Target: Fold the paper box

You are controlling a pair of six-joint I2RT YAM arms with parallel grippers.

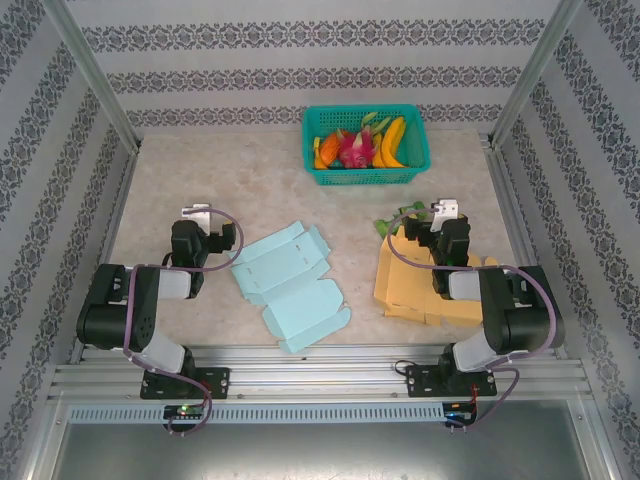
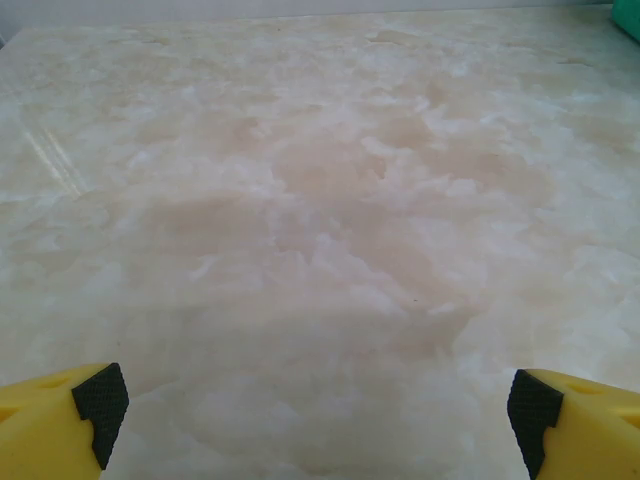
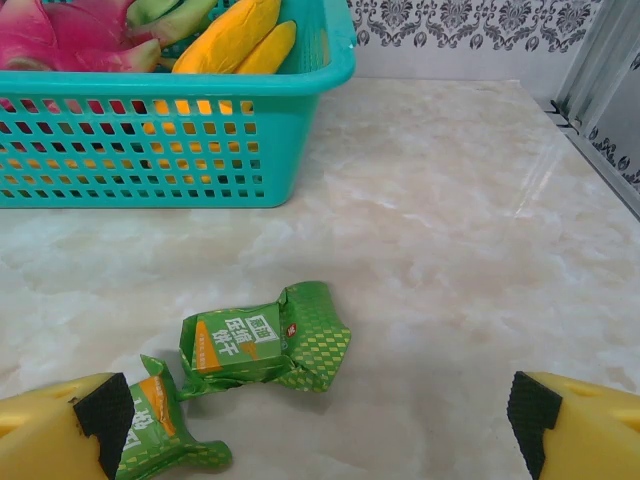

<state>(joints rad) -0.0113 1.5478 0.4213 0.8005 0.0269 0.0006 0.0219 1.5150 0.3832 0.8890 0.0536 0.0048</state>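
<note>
Nearest the arms' bases, the flat, unfolded pale-blue paper box (image 1: 290,285) lies on the bench (image 1: 200,170) between the two arms, apparently set where both can reach its flaps. A tan cardboard blank (image 1: 400,285) lies partly beneath the right arm. Just beyond, the left claw (image 2: 320,410) hangs wide and empty over bare marble, while the right claw (image 3: 320,410), equally wide and holding nothing, looks down on crumpled green snack wrappers (image 3: 265,345). Farthest back, a teal basket (image 3: 150,150) of fruit sits apart, seemingly kept clear of the folding.
</note>
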